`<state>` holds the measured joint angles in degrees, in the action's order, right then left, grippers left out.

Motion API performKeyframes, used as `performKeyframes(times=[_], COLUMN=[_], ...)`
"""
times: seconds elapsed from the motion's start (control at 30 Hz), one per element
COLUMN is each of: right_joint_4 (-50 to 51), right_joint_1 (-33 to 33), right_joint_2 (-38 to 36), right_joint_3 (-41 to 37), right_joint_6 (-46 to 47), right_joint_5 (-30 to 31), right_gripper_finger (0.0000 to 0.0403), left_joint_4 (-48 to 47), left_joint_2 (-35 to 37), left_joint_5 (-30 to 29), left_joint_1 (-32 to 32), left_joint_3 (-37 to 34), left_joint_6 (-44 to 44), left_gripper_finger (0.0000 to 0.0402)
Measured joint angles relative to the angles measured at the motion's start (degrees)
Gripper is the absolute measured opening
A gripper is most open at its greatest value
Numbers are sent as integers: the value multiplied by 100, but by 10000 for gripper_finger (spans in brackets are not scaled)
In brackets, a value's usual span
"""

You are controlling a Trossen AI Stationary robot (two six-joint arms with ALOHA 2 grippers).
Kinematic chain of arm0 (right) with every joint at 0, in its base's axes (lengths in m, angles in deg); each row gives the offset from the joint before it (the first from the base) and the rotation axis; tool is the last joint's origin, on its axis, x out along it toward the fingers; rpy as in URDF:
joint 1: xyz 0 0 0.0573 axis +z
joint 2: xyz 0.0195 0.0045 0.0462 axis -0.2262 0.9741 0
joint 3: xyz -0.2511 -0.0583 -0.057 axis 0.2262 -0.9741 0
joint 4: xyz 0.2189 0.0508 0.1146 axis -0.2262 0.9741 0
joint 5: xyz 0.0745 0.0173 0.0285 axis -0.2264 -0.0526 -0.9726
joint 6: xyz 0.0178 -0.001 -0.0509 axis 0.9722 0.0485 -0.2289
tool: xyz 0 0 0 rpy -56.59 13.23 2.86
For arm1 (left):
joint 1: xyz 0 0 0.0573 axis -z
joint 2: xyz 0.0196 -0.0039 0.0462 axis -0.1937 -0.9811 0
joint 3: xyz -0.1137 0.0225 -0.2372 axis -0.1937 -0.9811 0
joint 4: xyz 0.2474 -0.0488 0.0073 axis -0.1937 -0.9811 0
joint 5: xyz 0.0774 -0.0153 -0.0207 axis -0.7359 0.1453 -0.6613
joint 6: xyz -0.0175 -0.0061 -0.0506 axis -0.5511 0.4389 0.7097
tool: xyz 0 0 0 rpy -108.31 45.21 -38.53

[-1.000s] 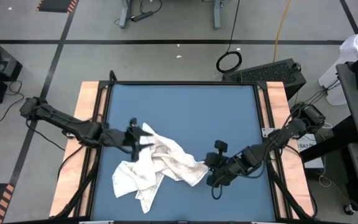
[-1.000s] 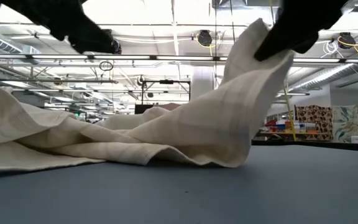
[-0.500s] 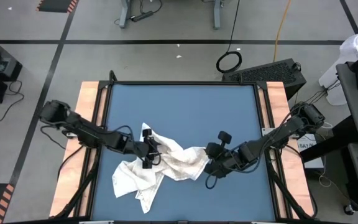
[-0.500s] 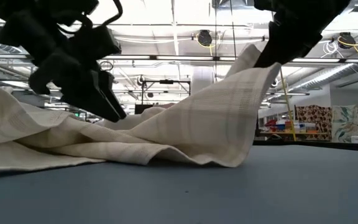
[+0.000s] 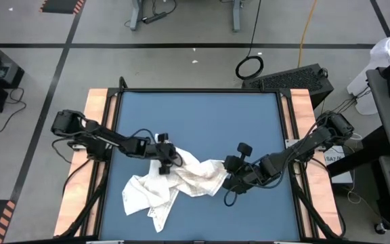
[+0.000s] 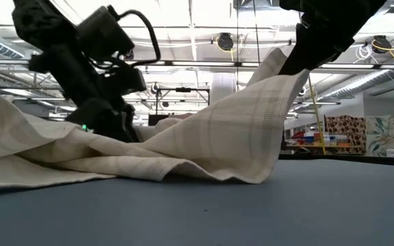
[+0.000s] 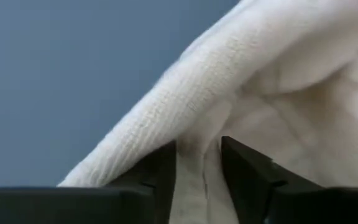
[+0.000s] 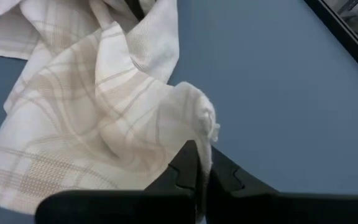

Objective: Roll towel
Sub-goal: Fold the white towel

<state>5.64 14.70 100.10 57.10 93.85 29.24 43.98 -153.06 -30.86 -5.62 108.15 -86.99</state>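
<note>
The white plaid towel (image 5: 175, 184) lies crumpled on the blue table top (image 5: 202, 118), left of the middle and toward the near edge. My left gripper (image 5: 166, 163) has come down on its far part, and a raised fold of cloth fills the narrow gap between its fingers (image 7: 199, 171). My right gripper (image 5: 226, 179) is shut on the towel's right end and holds it up as a peak (image 6: 279, 65). The rest of the towel (image 6: 81, 160) rests on the table. My left gripper has a raised fold (image 7: 199, 152) on the towel's far part between its two closing fingers (image 7: 163, 171). It comes slanting down from the table's left. The cloth around the fold stays on the table. My right gripper pinches a corner of the towel's right end (image 8: 205, 134) between its two shut fingers (image 8: 188, 168). It comes slanting down from the table's right. The corner is lifted clear, and the cloth slopes slack from it down to the heap on the table.
Wooden rails (image 5: 97, 135) run along the table's left and right sides. The far half of the blue top and its near right corner (image 5: 263, 217) hold nothing. A black case (image 5: 290, 78) sits just beyond the far right corner.
My left gripper has dropped and gone toward the table's right, tipping more steeply, and has come down onto the towel's far part. My right gripper has shifted a little toward the far edge with the raised corner. The heap has stayed where it was.
</note>
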Motion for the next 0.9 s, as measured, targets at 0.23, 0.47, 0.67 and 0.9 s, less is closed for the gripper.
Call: performKeyframes(times=[0.23,0.47,0.67,0.9], right_joint_4=[-58,-82,-32,126], right_joint_1=[9,13,177,506], right_joint_2=[0,0,0,0], right_joint_3=[0,0,0,0], right_joint_6=[-1,1,-1,19], right_joint_5=[-21,-184,-327,-350], right_gripper_finger=[0,0,0,0], left_joint_4=[749,376,-186,-1706], left_joint_2=[-39,16,378,1186], left_joint_5=[0,202,426,344], left_joint_1=[-182,-125,335,855], left_joint_3=[14,255,628,1370], left_joint_6=[-11,119,279,243], left_gripper_finger=[22,19,5,3])
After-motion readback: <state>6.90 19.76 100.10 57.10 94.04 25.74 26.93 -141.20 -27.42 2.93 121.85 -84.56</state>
